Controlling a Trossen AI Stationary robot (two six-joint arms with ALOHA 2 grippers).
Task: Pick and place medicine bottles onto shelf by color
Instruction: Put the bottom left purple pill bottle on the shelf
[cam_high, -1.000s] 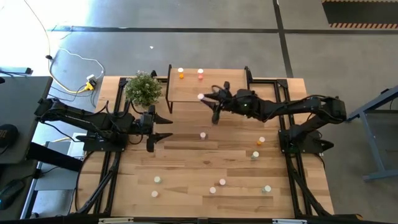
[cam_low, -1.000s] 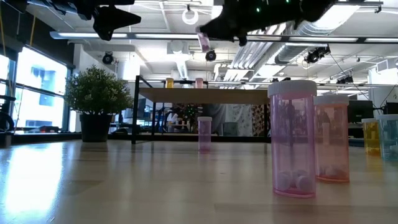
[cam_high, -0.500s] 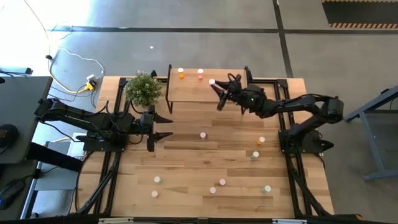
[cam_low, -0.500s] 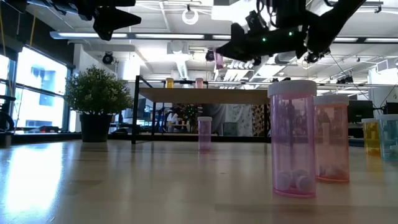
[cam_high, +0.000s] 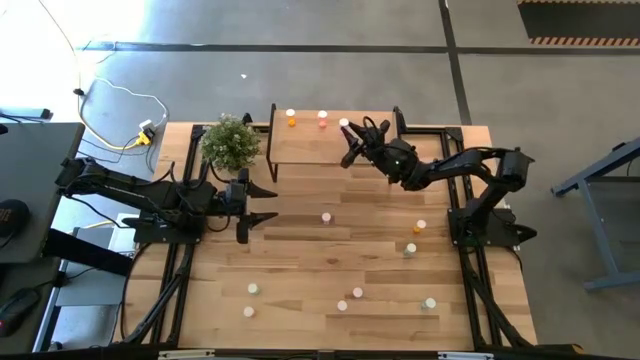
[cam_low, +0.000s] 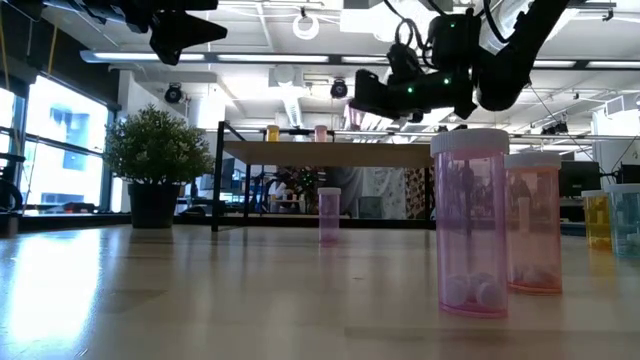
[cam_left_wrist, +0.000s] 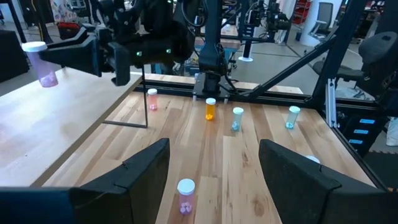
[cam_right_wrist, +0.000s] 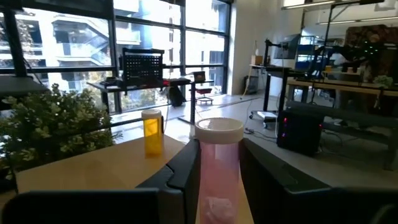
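Wooden plank worktop (cam_high: 300, 255) under both arms. At far left, left hand (cam_high: 262, 205) hovering above the boards just beside the potted plant (cam_high: 231, 142), fingers spread wide, holding nothing. Next along, the shelf (cam_high: 300, 150) at the far edge of the worktop, light top on black legs. On its far edge, an orange bottle (cam_high: 291, 118) and a pink bottle (cam_high: 322, 119), standing apart, both upright. Just right of those, right hand (cam_high: 346, 131) raised over the shelf top, fingers pressed onto a light pink bottle (cam_right_wrist: 217, 165) with a white cap, held upright between them, clear of the shelf surface in the low view. Below the shelf, a lone pink bottle on the open boards (cam_high: 326, 217). Further right, an orange bottle (cam_high: 421, 227) and a pale green bottle (cam_high: 410, 249) near the right arm's base. Along the near side of the worktop, five more white-capped bottles scattered well apart, from one at (cam_high: 254, 289) across to one at (cam_high: 429, 303).
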